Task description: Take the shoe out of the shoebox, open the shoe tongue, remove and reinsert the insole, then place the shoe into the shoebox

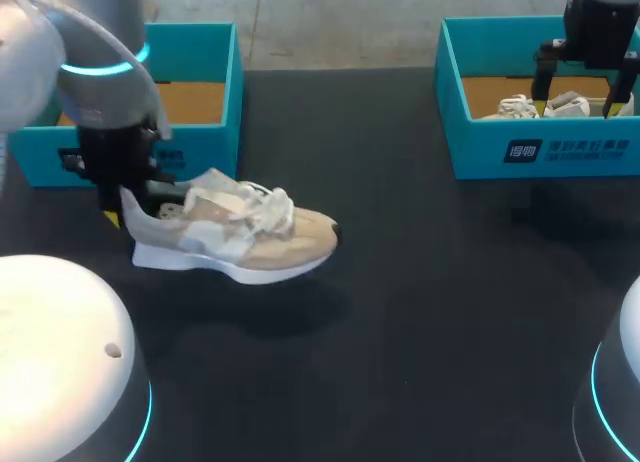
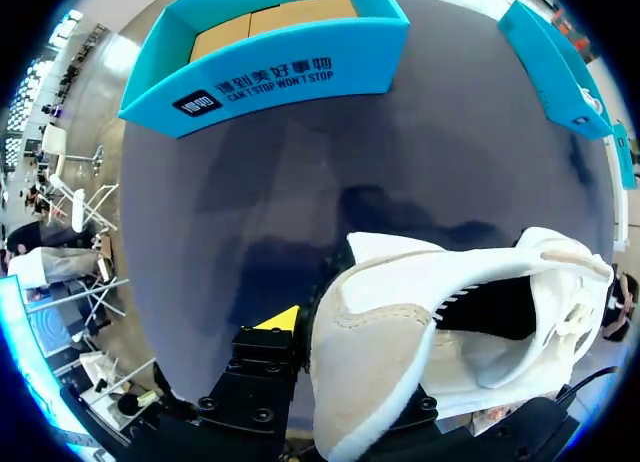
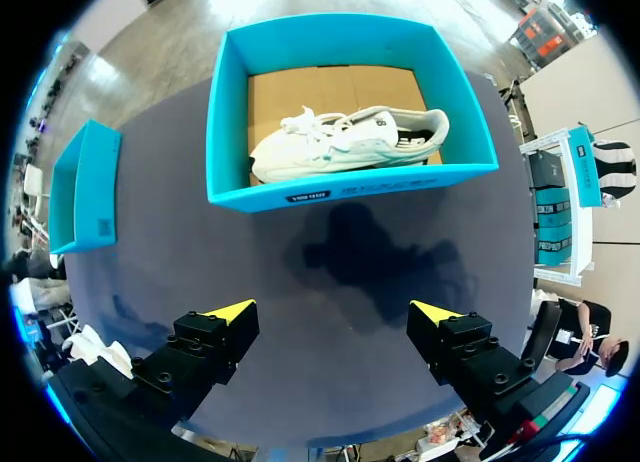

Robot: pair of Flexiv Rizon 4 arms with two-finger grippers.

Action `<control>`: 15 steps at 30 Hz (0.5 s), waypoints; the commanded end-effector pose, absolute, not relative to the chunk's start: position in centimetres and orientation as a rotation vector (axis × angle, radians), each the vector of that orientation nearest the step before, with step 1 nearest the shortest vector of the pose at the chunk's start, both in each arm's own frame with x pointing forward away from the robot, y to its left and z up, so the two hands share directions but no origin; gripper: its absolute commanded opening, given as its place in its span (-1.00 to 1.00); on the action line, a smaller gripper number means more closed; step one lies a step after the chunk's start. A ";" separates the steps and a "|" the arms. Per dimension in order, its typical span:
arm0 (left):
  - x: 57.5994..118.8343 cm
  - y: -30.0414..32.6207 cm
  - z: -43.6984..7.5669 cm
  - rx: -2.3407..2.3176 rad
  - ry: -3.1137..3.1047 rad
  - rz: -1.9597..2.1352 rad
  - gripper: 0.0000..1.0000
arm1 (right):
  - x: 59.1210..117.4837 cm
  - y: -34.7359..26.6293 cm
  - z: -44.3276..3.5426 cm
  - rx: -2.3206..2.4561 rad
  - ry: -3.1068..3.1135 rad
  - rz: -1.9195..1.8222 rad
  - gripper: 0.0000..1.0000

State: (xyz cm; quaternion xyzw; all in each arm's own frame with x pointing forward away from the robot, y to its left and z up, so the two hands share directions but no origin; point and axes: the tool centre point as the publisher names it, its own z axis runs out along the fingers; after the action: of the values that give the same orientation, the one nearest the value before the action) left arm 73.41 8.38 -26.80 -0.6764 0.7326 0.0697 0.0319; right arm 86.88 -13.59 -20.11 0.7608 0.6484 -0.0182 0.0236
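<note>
A beige and white sneaker point(image 1: 240, 232) with loose white laces hangs a little above the dark table, toe pointing right, with its shadow beneath it. My left gripper point(image 1: 125, 207) is shut on its heel. In the left wrist view the heel of the sneaker point(image 2: 400, 352) fills the space between the fingers of the left gripper point(image 2: 350, 372), and one yellow tip is hidden behind it. The left shoebox point(image 1: 200, 147) point(image 2: 270, 77) stands empty behind the shoe. My right gripper point(image 1: 577, 102) point(image 3: 332, 312) is open above the right shoebox point(image 1: 540, 147) point(image 3: 350, 187).
A second, white shoe point(image 1: 530, 107) point(image 3: 350, 142) lies on its side inside the right shoebox. Both teal boxes stand along the table's far edge. My arms' white bases sit at the near corners.
</note>
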 end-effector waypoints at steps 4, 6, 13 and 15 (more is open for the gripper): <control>72.5 6.5 -28.9 -2.110 2.215 0.218 -1.00 | 86.8 -13.7 -20.2 2.354 2.006 -0.052 1.00; 72.2 5.9 -29.7 -2.117 2.215 0.219 -1.00 | 86.8 -13.7 -20.2 2.354 2.006 -0.052 1.00; 71.2 3.7 -31.6 -2.098 2.255 0.221 -1.00 | 86.8 -13.7 -20.2 2.354 2.006 -0.052 1.00; 70.6 2.8 -32.3 -2.082 2.260 0.228 -1.00 | 86.8 -13.7 -20.2 2.354 2.006 -0.052 1.00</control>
State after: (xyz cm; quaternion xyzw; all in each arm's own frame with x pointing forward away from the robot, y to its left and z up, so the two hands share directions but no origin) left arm 70.83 3.90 -31.42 -0.6774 0.7320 0.0690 0.0229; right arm 86.87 -13.60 -20.11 0.7609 0.6482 -0.0182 0.0236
